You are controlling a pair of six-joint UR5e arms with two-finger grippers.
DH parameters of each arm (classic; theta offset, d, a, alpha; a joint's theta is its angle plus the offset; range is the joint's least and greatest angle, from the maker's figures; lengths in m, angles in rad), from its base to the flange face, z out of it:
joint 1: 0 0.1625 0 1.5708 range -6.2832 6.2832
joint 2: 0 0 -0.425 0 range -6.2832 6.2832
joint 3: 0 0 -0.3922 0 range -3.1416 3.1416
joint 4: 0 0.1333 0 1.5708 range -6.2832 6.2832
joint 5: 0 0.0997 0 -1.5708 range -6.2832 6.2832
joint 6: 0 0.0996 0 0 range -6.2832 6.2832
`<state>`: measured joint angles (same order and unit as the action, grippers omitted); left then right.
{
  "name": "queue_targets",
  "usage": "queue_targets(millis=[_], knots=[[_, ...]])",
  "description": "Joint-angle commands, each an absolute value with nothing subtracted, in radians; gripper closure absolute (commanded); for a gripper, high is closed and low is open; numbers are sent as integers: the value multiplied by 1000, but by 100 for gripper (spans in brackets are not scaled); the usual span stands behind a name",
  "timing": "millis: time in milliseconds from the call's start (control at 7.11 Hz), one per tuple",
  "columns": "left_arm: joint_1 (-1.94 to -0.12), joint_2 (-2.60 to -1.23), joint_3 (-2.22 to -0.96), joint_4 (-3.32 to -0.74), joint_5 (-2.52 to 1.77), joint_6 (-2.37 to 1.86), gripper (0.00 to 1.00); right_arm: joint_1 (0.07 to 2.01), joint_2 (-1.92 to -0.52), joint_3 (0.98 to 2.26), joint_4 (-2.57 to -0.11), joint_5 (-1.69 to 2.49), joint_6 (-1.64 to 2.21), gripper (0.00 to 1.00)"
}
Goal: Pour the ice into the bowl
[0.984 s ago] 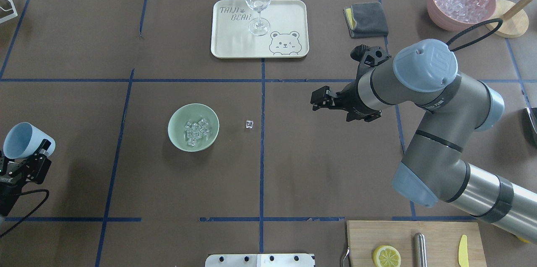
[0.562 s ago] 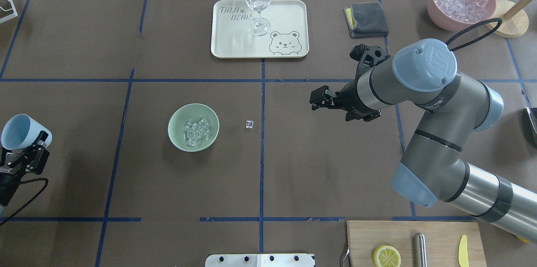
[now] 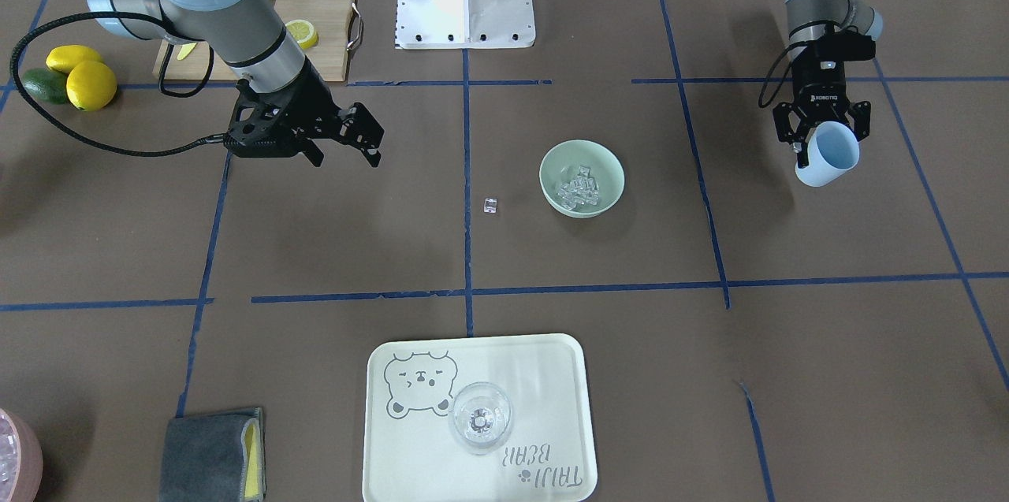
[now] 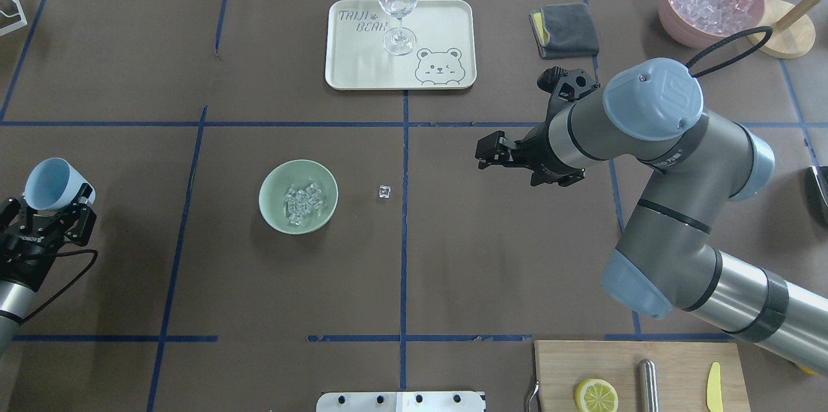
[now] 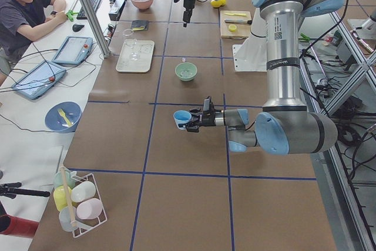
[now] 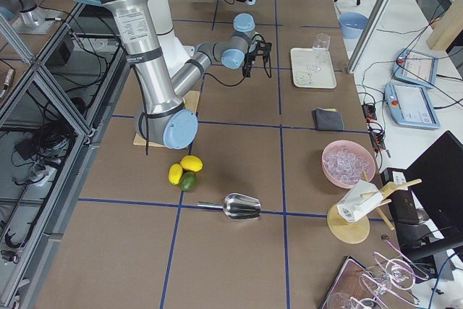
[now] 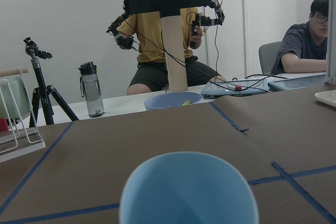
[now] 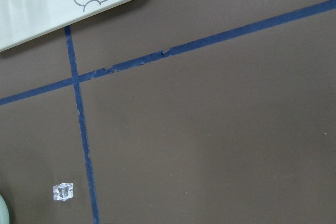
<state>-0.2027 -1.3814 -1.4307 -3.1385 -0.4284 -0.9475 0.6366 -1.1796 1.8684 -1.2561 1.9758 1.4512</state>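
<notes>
The pale green bowl (image 4: pixel 268 187) stands left of the table's middle with a heap of clear ice (image 4: pixel 303 202) in it; it also shows in the front view (image 3: pixel 552 169). One stray ice cube (image 4: pixel 384 191) lies on the table to its right, also in the right wrist view (image 8: pixel 63 192). My left gripper (image 4: pixel 50 204) is shut on a blue cup (image 4: pixel 53 178) at the far left edge, well away from the bowl; the cup is tipped and no ice shows in it. My right gripper (image 4: pixel 484 154) hangs open and empty, right of the stray cube.
A cream tray (image 4: pixel 440 24) with a wine glass (image 4: pixel 397 4) stands at the back. A grey cloth (image 4: pixel 564 30) and a pink container of ice (image 4: pixel 711 1) are back right. A cutting board (image 4: pixel 673 360) with a lemon half lies at the front right.
My left gripper has turned and carried the blue cup a little further from the robot, along the table's left edge. The right arm has barely shifted. Bowl and stray cube are unmoved.
</notes>
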Motion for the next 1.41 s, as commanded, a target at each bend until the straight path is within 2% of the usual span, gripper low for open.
queue_targets(millis=[0, 562, 703, 844, 984, 1125, 1266], knots=[[-242, -1437, -1392, -3102, -471, -962, 100, 637, -1177, 1867, -1256, 1976, 1451, 0], [-255, -1436, -1338, -3100, -509, -1063, 100, 637, -1177, 1868, -1256, 1976, 1451, 0], [-271, -1437, -1338, -3100, -535, -1062, 87, 637, -1177, 1870, -1256, 1976, 1451, 0], [-293, -1437, -1341, -3100, -578, -1048, 64, 637, -1177, 1868, -1256, 1976, 1451, 0], [-317, -1439, -1347, -3106, -612, -978, 26, 637, -1177, 1868, -1256, 1974, 1451, 0], [-325, -1440, -1347, -3111, -620, -973, 0, 637, -1177, 1868, -1256, 1974, 1451, 0], [-331, -1440, -1351, -3114, -621, -965, 0, 637, -1177, 1868, -1256, 1976, 1451, 0]])
